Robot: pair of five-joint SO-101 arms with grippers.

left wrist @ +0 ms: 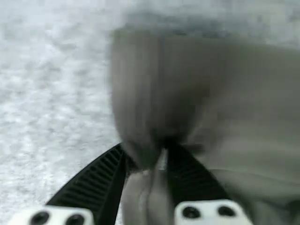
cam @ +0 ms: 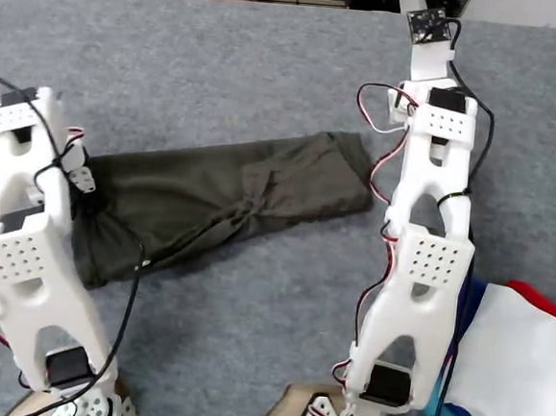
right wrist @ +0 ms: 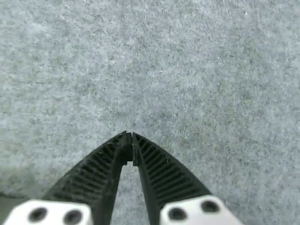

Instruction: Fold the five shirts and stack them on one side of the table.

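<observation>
olive shirt (cam: pixel 230 204) spread on worktop (cam: pixel 269 72) | my left claw (left wrist: pixel 161 159) grips one shirt end | my right claw (right wrist: pixel 129 138) closed, empty, past the shirt's other end | I should lift low, fold squarely across

Bright, even light over the table (cam: pixel 222 59). Thin soft shadow along the shirt's (cam: pixel 260 192) near edge, its folds dark. Table beside the shirt washed pale.

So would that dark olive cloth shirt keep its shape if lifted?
Probably not: the dark olive cloth shirt lies creased and twisted, so it would likely droop. Where the left gripper pinches it, the cloth bunches, suggesting thin, light fabric.
</observation>
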